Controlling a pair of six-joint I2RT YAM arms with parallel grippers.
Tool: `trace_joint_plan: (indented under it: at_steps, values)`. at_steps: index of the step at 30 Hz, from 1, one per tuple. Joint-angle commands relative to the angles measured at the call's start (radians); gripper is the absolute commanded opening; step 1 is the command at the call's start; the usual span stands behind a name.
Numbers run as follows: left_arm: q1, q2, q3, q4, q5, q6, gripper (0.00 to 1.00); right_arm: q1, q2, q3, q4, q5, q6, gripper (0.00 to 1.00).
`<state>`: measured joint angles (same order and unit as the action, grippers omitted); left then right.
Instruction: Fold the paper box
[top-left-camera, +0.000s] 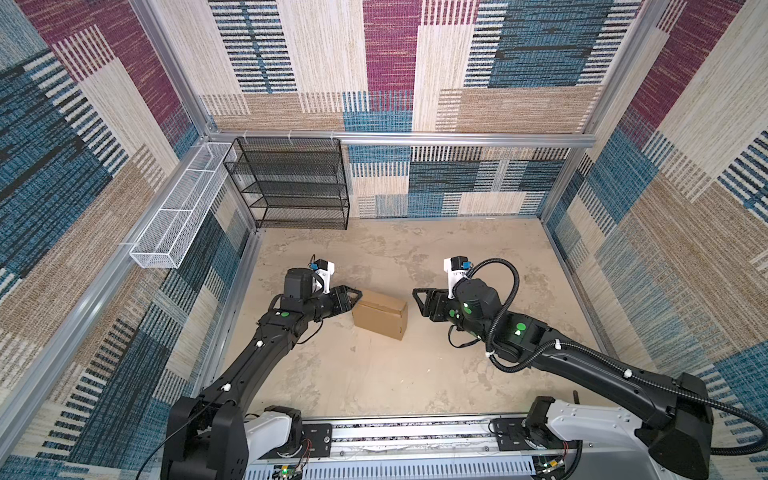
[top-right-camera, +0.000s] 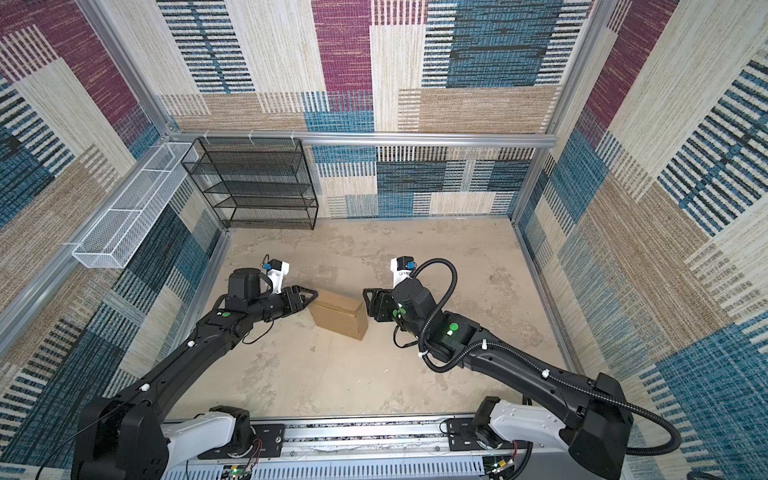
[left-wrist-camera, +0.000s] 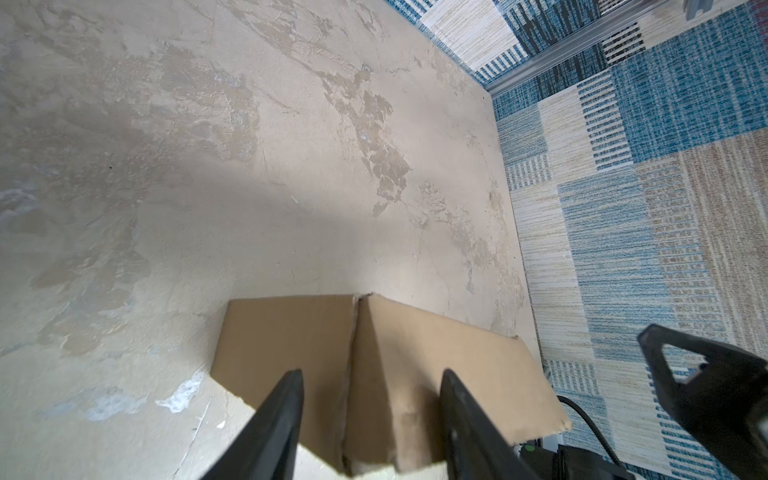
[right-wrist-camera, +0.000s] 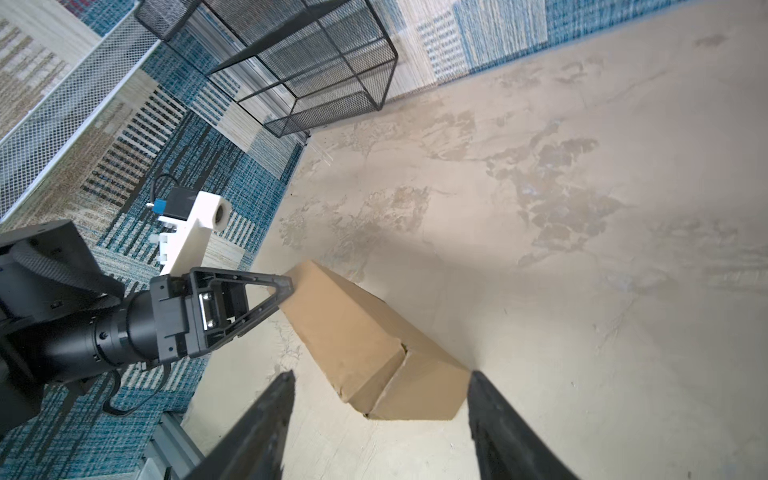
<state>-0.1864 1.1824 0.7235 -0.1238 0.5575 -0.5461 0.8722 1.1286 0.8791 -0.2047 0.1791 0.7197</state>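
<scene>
The paper box (top-left-camera: 380, 314) is judged light, stiff, crushable, best pinched edgewise; fingers of left gripper (top-left-camera: 357, 297) hold it, those of right gripper (top-left-camera: 417, 301) are parted, empty.

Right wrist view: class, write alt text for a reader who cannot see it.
A closed brown paper box is held over a beige table, just beyond the open right tool. The left tool is at its far end; a black mesh shelf stands beyond.
</scene>
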Motion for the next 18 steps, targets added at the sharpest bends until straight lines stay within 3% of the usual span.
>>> trace_joint_plan:
  at_steps: [1, 11, 18]
  values:
    - [-0.001, -0.003, -0.002, -0.008, -0.001, 0.004, 0.54, -0.017, 0.015, -0.021, 0.062, -0.094, 0.105, 0.65]
    - [-0.002, -0.026, -0.006, -0.028, -0.011, 0.015, 0.54, -0.039, 0.094, -0.047, 0.200, -0.242, 0.186, 0.52]
    - [-0.002, -0.025, -0.016, -0.015, -0.014, 0.011, 0.54, -0.040, 0.090, -0.111, 0.246, -0.260, 0.275, 0.49]
